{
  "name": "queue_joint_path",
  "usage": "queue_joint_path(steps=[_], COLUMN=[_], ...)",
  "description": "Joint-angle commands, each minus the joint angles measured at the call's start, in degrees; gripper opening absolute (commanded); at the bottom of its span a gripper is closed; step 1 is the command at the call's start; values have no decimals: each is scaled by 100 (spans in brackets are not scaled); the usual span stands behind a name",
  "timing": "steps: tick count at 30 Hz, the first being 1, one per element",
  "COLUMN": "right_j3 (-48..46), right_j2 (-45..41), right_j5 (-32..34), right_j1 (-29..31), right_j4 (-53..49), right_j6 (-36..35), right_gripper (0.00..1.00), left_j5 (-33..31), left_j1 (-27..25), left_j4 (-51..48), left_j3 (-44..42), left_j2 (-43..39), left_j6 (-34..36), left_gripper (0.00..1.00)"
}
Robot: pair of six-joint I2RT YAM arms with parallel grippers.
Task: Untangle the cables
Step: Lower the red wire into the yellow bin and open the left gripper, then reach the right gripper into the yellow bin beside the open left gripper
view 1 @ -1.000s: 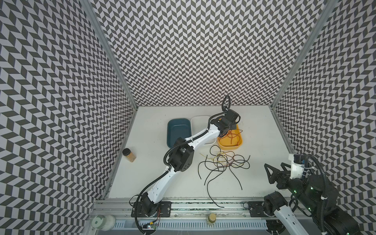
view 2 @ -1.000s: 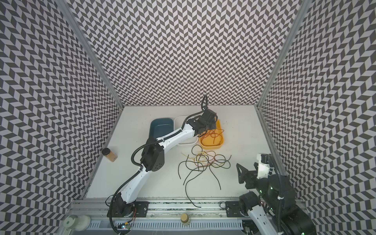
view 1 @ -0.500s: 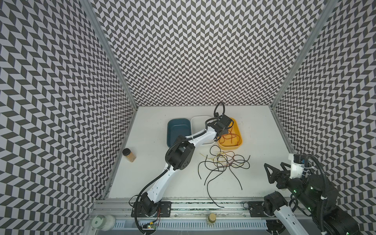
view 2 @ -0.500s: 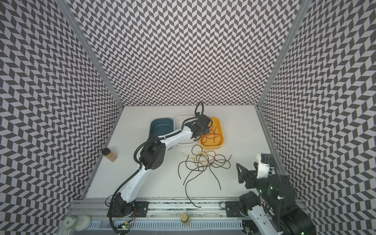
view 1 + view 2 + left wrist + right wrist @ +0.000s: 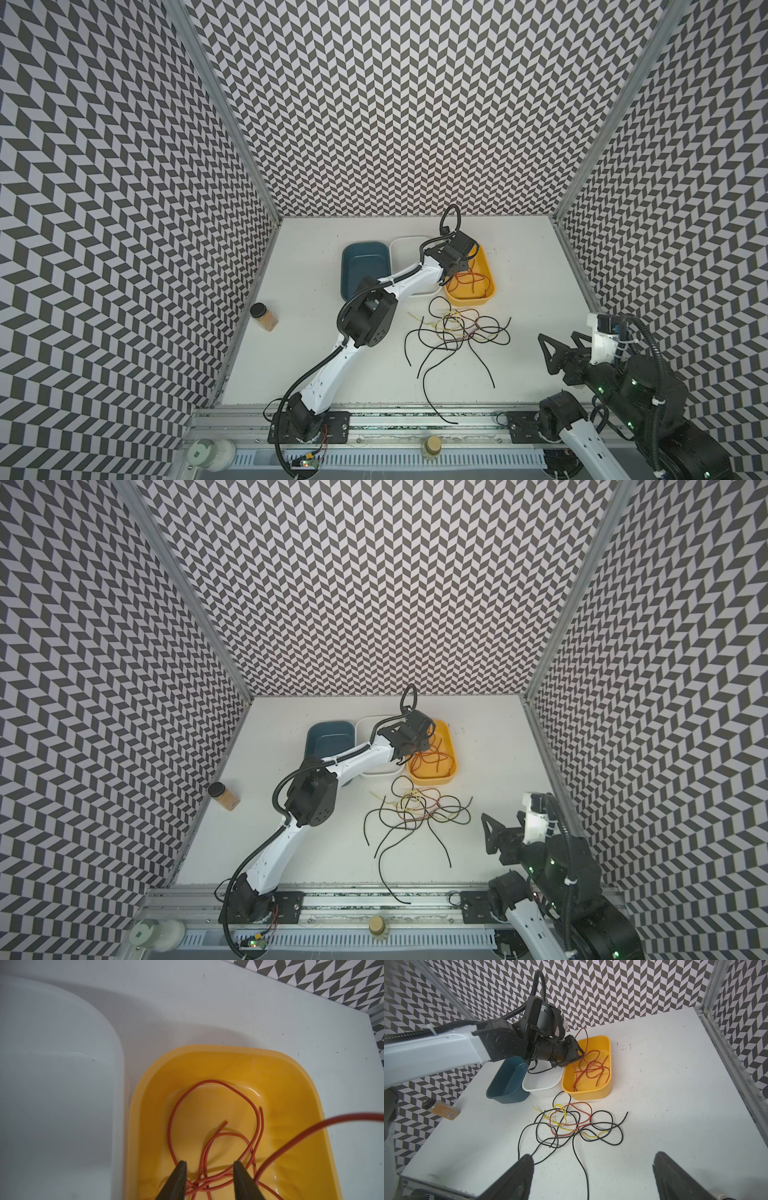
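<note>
1. At the far left we are noting a spice jar standing upright on the table, well apart from the work and playing no part in it
2. Next we are finding a blue tray and a white tray standing side by side, with the left arm reaching across the white one
3. The left gripper is hovering over the yellow tray with its jaws parted. In the wrist view no strand is sitting between the fingertips, so we are judging that nothing is gripped
4. Several orange-red cables are lying looped on the tray floor. One strand is arching up beside the gripper, and we cannot tell whether it is resting on a finger
5. We are reading the step in hand as the drop-off. To do it well, we are advising wider jaws and a straight rise clear of the arching strand, so that nothing is being dragged over the rim and both ends are landing inside
6. Just in front of the yellow tray the tangle of black, pale yellow and orange-red cables is lying on the table, with loose black ends trailing towards the front edge
7. At the far right the right gripper is hanging near the front corner, its jaws spread wide and holding nothing, apart from the tangle. We are recommending that it pin the heap while the next strand is being drawn out from a free end
</note>
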Motion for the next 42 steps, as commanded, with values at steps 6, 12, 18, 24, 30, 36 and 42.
queue_joint_path(steps=[6, 12, 18, 24, 30, 36, 42], right_j3=[-33, -33, -32, -47, 181, 391, 468], right_j2=[78, 81, 108, 132, 448, 1484, 2484], right_j5=[-39, -50, -56, -125, -174, -788, -768], right_j1=[31, 31, 27, 22, 22, 21, 34], right_j4=[261, 252, 251, 265, 208, 646, 1839], right_j6=[-30, -28, -34, -44, 60, 566, 852], right_gripper=[90, 90, 90, 90, 90, 88, 88], left_j5=[-41, -14, -83, 53, 251, 536, 683], left_j1=[-46, -116, -224, -266, -262, -285, -323], left_j4=[-124, -198, -268, -492, -750, -684, -727], left_j3=[195, 320, 425, 582, 598, 299, 60], left_j2=[-607, -831, -948, -779, -557, -477, -451], left_j6=[47, 146, 310, 289, 240, 237, 403], left_gripper=[55, 60, 62, 59, 38, 16, 8])
